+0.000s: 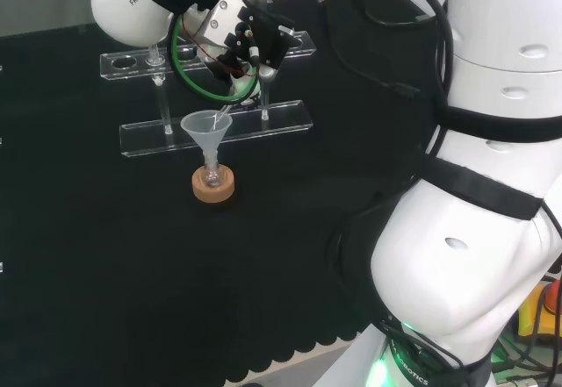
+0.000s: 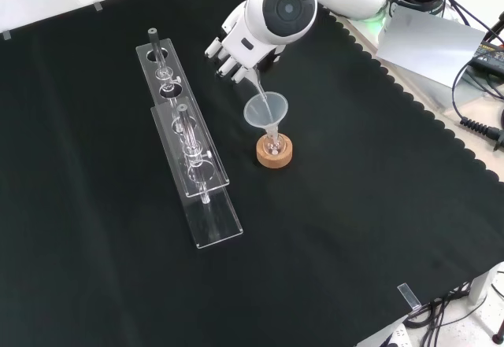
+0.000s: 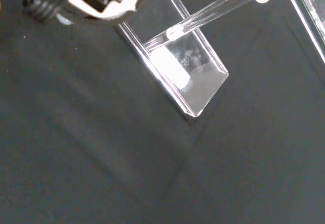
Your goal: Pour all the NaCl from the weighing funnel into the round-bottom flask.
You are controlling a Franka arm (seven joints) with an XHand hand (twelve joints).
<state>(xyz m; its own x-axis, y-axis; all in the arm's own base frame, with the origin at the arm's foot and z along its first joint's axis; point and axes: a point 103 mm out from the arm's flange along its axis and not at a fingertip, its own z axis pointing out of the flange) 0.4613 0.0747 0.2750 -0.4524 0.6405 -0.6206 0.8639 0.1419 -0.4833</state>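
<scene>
Head view looks from behind the arm over the bench; front view looks down from opposite; both share the cork stand [image 1: 213, 185] [image 2: 275, 151]; wrist view hangs close above the clear rack [image 3: 190, 76]

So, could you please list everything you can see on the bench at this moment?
Funnel: one, clear, seated in the neck of the flask, near the middle of the cloth.
Round-bottom flask: one, clear, on the stand.
Cork ring stand: one, tan, under the flask.
Weighing funnel: one, clear, tilted from the hand down into the funnel.
Rack: one, clear, with two tiers, to the left of the flask in the front view.
Cloth: one, black, covering the bench.
Arm: white, at the head view's right.
Hand: black and white, above the funnel, holding the weighing funnel.
</scene>
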